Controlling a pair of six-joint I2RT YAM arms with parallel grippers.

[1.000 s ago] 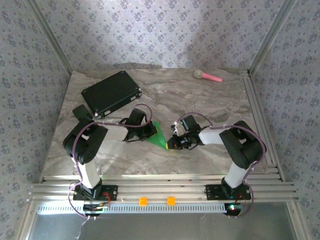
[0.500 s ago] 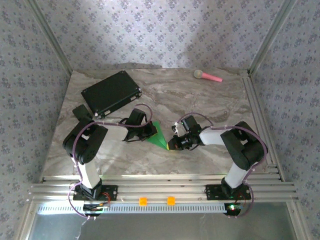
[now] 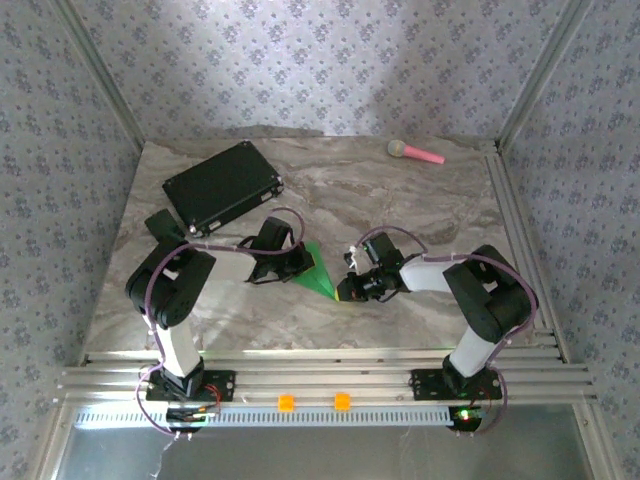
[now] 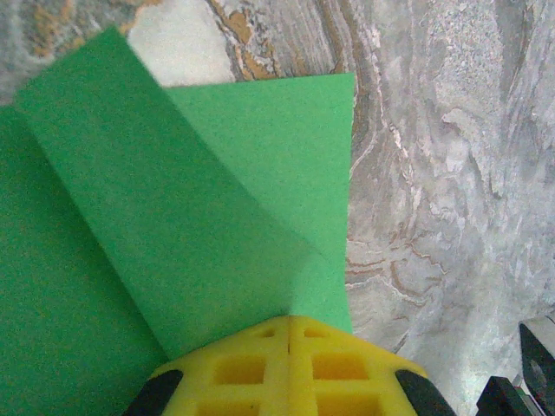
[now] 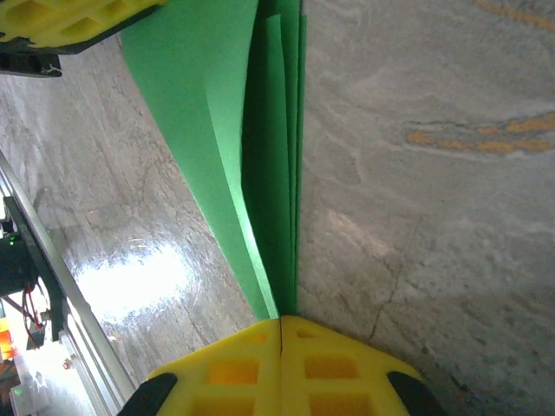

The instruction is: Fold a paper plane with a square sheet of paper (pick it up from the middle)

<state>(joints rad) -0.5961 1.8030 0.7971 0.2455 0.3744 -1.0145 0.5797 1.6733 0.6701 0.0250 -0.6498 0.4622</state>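
1. Top external view: I see the thin, bright green paper [image 3: 318, 268], folded into a pointed, creased wedge. It lies on the grey marble-patterned table [image 3: 420, 210] between my two arms, toward the near side.
2. My left gripper [image 3: 293, 263] meets the green paper at its wide left end. My right gripper [image 3: 346, 290] meets it at the narrow tip on the right.
3. Left wrist view: the left gripper's [image 4: 289, 328] yellow pads are pressed together with no gap. The green paper [image 4: 173, 217] comes out of their seam, with one flap lifted above the flat layer.
4. Right wrist view: the right gripper's [image 5: 280, 334] yellow pads are likewise closed tight, pinching the tip. The stacked folds of green paper [image 5: 260, 130] fan away from them across the table.
5. A black rectangular case [image 3: 222, 185] sits at the back left, well apart from the green paper. A pink-handled microphone-like toy [image 3: 415, 152] lies at the far right.
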